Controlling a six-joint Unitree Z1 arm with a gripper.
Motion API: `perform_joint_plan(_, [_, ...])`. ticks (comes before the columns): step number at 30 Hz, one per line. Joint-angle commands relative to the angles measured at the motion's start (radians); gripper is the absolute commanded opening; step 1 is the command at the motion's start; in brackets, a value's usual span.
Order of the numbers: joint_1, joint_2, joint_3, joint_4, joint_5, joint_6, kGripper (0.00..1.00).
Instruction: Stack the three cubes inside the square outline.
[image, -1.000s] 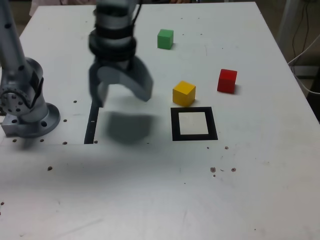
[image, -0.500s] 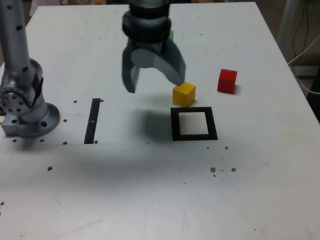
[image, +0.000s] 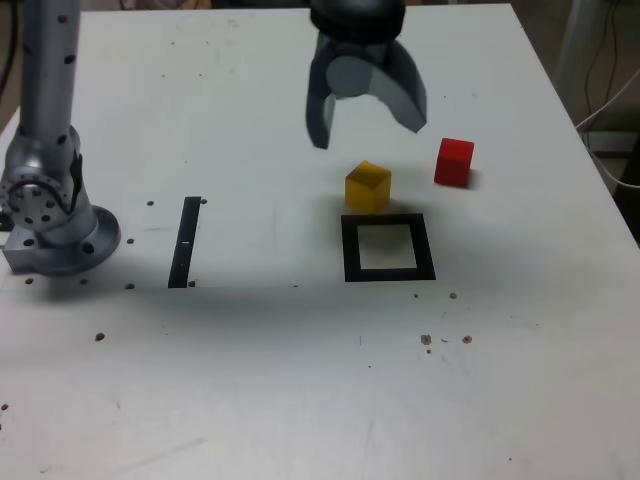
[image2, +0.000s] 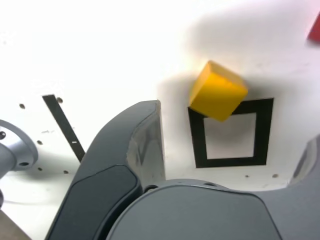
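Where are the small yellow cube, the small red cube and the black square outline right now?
small yellow cube (image: 368, 187), exterior view, front face.
small red cube (image: 454, 162), exterior view, front face.
black square outline (image: 388, 272), exterior view, near edge of frame.

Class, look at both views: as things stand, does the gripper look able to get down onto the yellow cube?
Probably yes. The gripper hangs open above the yellow cube, nothing lies between them, and the red cube stands clear.

The table (image: 300, 380) is white with small dark specks. One cube (image: 368, 186) is yellow, another cube (image: 454, 161) at its two o'clock is red. The square outline (image: 388, 248) is black around a white centre; the strip (image: 185, 241) is black. The gripper (image: 366, 125) is grey.
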Motion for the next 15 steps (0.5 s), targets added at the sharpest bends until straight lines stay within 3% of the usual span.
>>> perform_joint_plan(1, [0.007, 0.038, -0.051, 0.017, 0.005, 0.015, 1.0])
perform_joint_plan(15, [0.051, 0.229, -0.331, 0.085, 0.019, 0.093, 1.0])
